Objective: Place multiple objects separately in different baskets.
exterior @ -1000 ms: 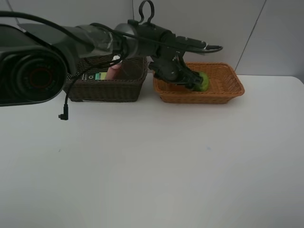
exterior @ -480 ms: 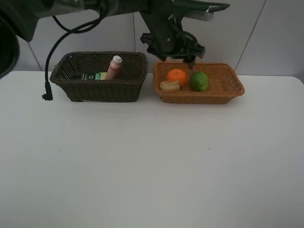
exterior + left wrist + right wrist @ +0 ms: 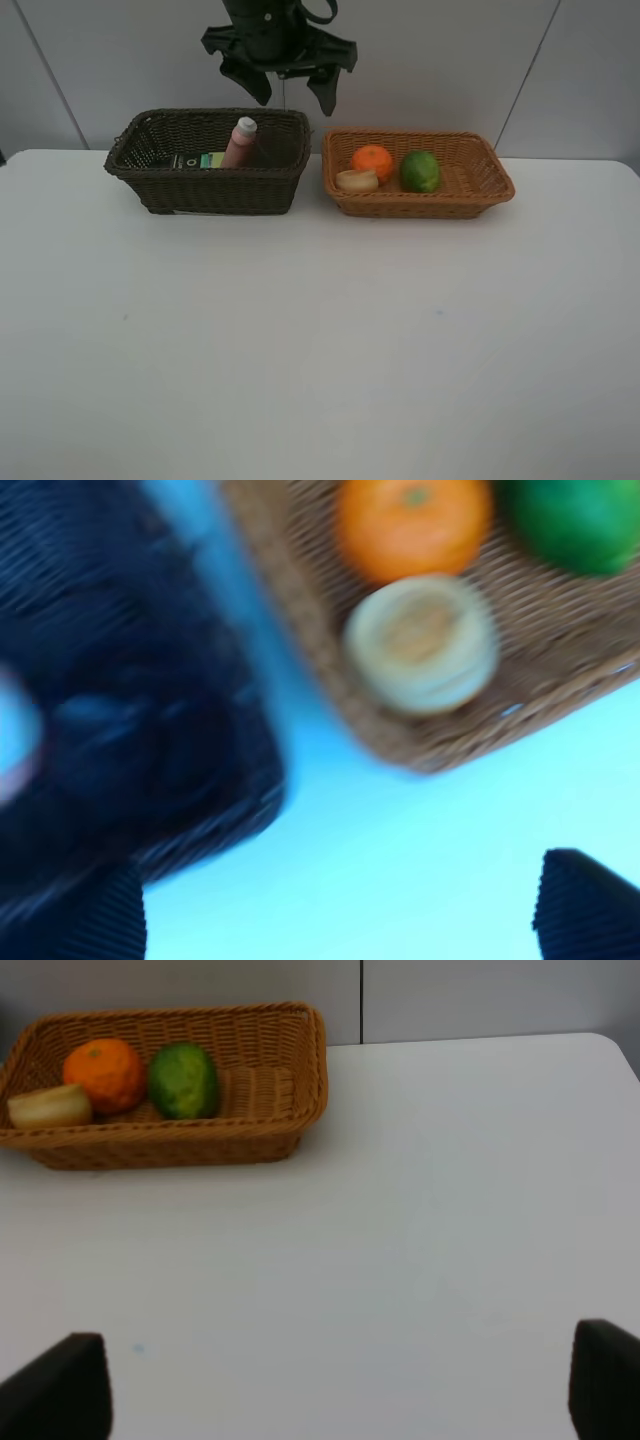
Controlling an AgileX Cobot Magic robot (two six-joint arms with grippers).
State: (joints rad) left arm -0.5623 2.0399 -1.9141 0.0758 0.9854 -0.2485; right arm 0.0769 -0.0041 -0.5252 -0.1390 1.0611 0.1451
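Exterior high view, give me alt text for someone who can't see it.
Two woven wicker baskets sit side by side at the back of a white table: a dark brown basket holding a pink bottle with white cap, and a light orange-tan basket holding an orange, a green round fruit and a pale round item. A black gripper hangs above, jaws open.

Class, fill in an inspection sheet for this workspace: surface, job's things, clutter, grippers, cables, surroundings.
Surface: white table, bare in front.
Job's things: deep dark brown wicker basket holds a pink bottle with white cap and a green-labelled item; shallow orange-tan wicker basket holds an orange, a green round fruit and a pale cream round item.
Clutter: nothing seen.
Grippers: left gripper above the baskets, jaws open, empty; right gripper open, empty.
Cables: short black loop beside the left gripper.
Surroundings: grey panelled wall.
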